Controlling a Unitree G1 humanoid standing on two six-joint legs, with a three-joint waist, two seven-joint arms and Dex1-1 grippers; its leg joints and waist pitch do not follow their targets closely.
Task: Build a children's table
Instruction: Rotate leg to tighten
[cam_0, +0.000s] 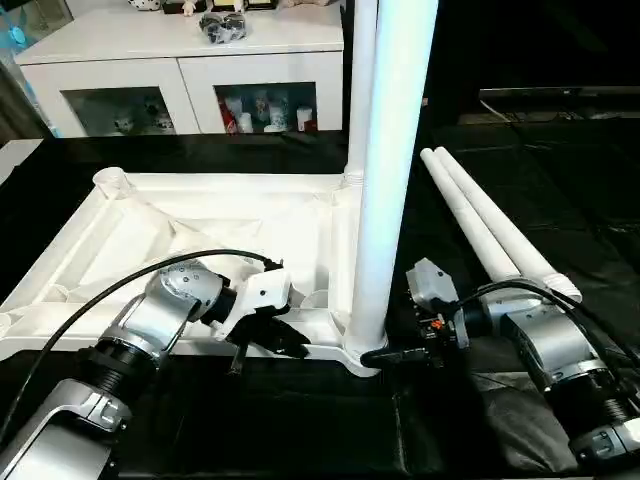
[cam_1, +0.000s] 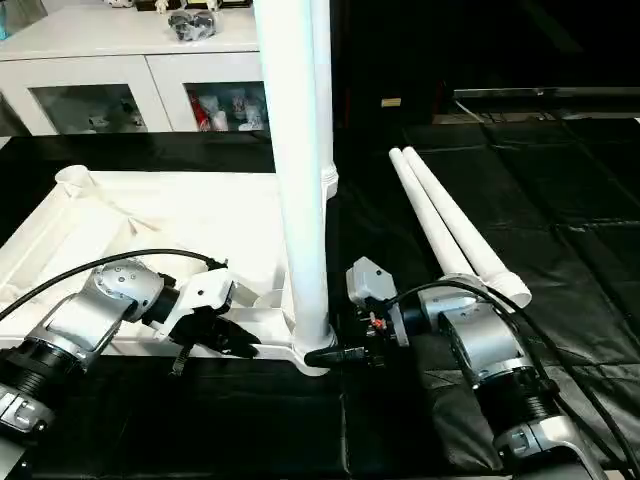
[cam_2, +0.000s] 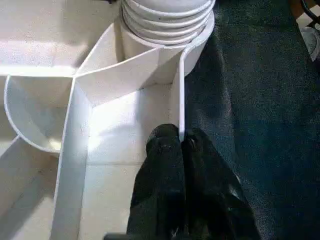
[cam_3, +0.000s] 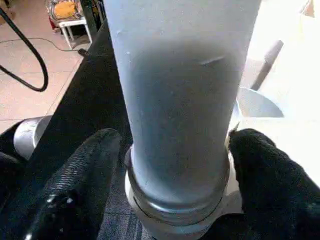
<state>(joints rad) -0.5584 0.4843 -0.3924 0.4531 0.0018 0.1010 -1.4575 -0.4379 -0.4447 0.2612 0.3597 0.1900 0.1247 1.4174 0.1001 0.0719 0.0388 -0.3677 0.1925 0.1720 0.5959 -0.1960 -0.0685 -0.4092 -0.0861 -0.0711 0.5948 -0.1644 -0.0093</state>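
Note:
The white table top (cam_0: 150, 230) lies upside down on a black surface, ribbed underside up. One leg (cam_0: 395, 150) stands upright in the near right corner socket, and a second leg (cam_0: 360, 80) stands in the far right corner behind it. Two loose legs (cam_0: 480, 220) lie side by side to the right. My left gripper (cam_2: 181, 142) is shut on the top's thin near rim, just left of the standing leg. My right gripper (cam_3: 175, 140) holds the near leg's base from the right, one finger (cam_3: 85, 165) on each side just above the ringed collar.
A white cabinet (cam_0: 180, 60) with glass doors stands behind the table top, with small items on it. The far left corner socket (cam_0: 112, 182) is open. Black mats cover the surface to the right. Cables run along both forearms.

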